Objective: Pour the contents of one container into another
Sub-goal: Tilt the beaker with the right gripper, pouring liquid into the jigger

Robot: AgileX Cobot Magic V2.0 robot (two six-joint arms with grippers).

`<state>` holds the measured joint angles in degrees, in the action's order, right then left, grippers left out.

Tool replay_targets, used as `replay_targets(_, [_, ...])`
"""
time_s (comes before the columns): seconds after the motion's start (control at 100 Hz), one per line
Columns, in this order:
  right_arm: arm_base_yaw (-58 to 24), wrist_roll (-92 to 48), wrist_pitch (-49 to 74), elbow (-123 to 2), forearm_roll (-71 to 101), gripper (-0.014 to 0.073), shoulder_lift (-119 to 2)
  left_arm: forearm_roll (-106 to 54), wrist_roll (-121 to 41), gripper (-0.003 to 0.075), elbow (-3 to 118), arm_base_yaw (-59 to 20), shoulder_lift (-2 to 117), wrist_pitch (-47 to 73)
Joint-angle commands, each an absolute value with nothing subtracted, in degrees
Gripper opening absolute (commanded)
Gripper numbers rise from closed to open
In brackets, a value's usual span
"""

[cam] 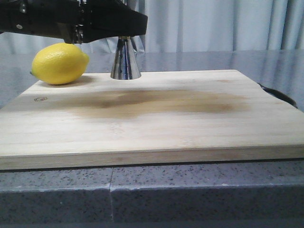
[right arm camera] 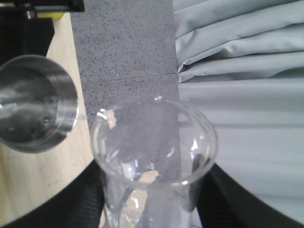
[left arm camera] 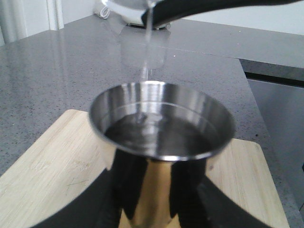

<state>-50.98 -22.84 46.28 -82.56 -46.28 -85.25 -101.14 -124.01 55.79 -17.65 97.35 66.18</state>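
The shiny steel jigger [cam: 126,61] is held above the wooden cutting board [cam: 142,118], its upper cone hidden behind a black arm [cam: 71,21]. My left gripper [left arm camera: 159,190] is shut on the jigger [left arm camera: 161,118] at its waist, and dark liquid lies in the cup. Above it, the clear glass beaker [left arm camera: 126,7] is tipped and a thin stream [left arm camera: 148,33] falls into the cup. My right gripper [right arm camera: 152,199] is shut on the beaker [right arm camera: 154,142], mouth toward the camera, beside the jigger [right arm camera: 33,102].
A yellow lemon [cam: 59,63] lies on the board's far left corner, close to the jigger. A dark curved object [cam: 280,95] shows past the board's right edge. The grey speckled counter [left arm camera: 57,61] surrounds the board, and pale curtains [right arm camera: 237,71] hang behind.
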Motion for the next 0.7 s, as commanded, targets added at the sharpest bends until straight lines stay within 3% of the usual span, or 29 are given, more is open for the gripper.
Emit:
replay_targets(0.0, [-51.0, -18.5, 43.9, -84.6, -48.6, 0.025, -83.3, -105.9, -123.6, 0.022, 57.5, -18.1, 94.5, 72.0])
replay_targets(0.25, [-46.0, -4.6, 40.6, -84.6, -44.4, 0.025, -80.5, -105.9, -123.6, 0.022, 57.5, -18.1, 94.5, 72.0])
replay_targets(0.44, [-37.2, -4.5, 34.6, -81.4, -30.4, 0.025, -76.2, -105.9, -123.6, 0.022, 57.5, -18.1, 94.5, 72.0])
replay_targets(0.69, [-26.2, -4.4, 19.6, -68.1, -18.2, 0.025, -69.2, -105.9, -123.6, 0.022, 57.5, -18.1, 94.5, 72.0])
